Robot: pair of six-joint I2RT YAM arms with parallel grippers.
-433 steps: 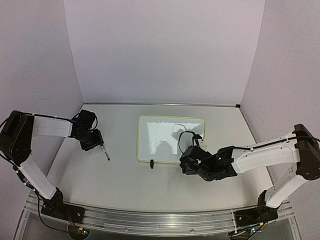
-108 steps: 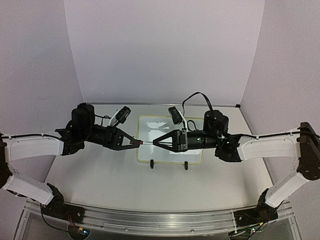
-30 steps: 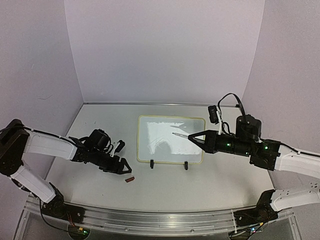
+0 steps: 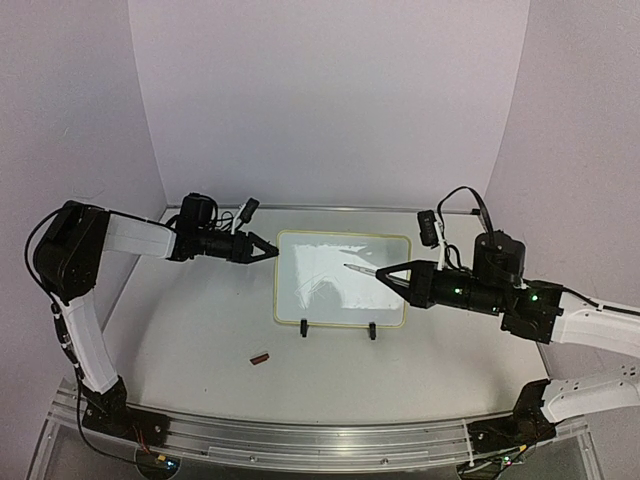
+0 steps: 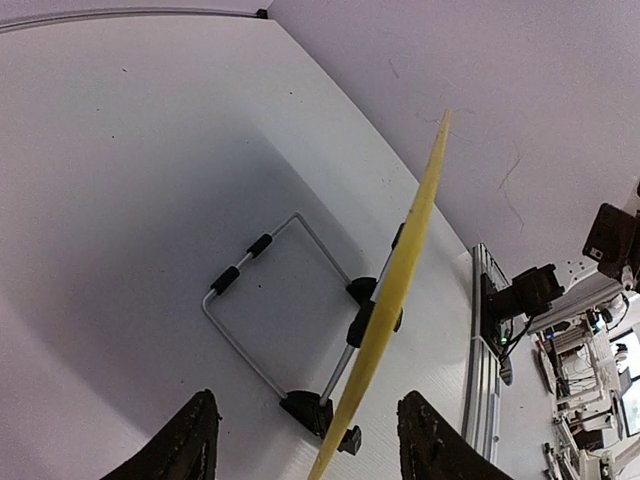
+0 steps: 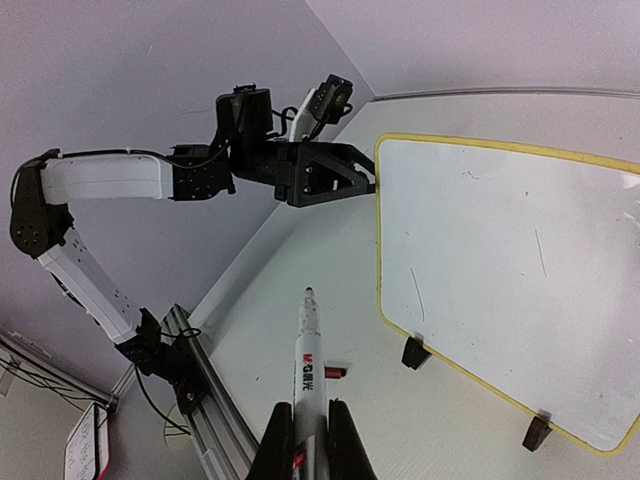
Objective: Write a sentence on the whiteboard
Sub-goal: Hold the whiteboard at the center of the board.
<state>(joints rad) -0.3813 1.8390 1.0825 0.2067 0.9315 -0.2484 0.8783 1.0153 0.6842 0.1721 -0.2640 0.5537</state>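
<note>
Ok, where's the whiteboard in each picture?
Top external: the whiteboard is in the centre of the picture, white face showing.
Left wrist: the whiteboard is seen edge-on, a thin yellow strip slanting through the middle.
Right wrist: the whiteboard fills the right side.
Shared landmark: the black clips along its bottom edge.

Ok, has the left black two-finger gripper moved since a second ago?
Yes. The left gripper has gone from beside the small dark red cap back toward the rear wall, to the upper left corner of the yellow-framed whiteboard.
</note>
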